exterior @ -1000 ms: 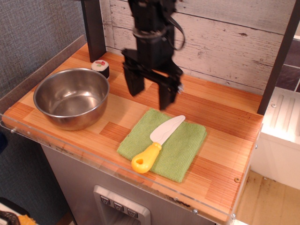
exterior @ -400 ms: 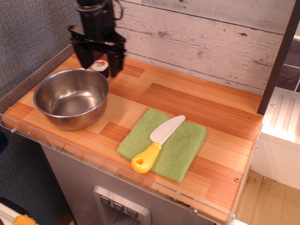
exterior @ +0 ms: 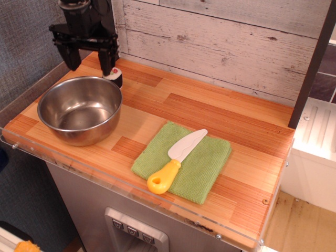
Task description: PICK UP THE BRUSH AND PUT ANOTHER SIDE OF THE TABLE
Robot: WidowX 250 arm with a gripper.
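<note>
The brush point(exterior: 116, 76) is a small black roll with a white top. It stands at the back left of the wooden table point(exterior: 220, 113), just behind the bowl's rim, and is partly hidden by my right finger. My gripper point(exterior: 89, 62) hangs open above the back left corner, over the bowl's far edge. Its right finger point(exterior: 108, 59) is just left of and above the brush. Nothing is held between the jaws.
A steel bowl point(exterior: 80, 109) sits at the left. A green cloth point(exterior: 202, 165) with a yellow-handled toy knife point(exterior: 177, 159) lies at the front middle. A plank wall point(exterior: 226, 42) runs behind. A dark post point(exterior: 311, 68) stands at the right. A clear rim edges the front.
My gripper has swung from the middle of the table to the back left corner, past the brush, staying open. The brush, bowl, cloth and knife have not moved.
</note>
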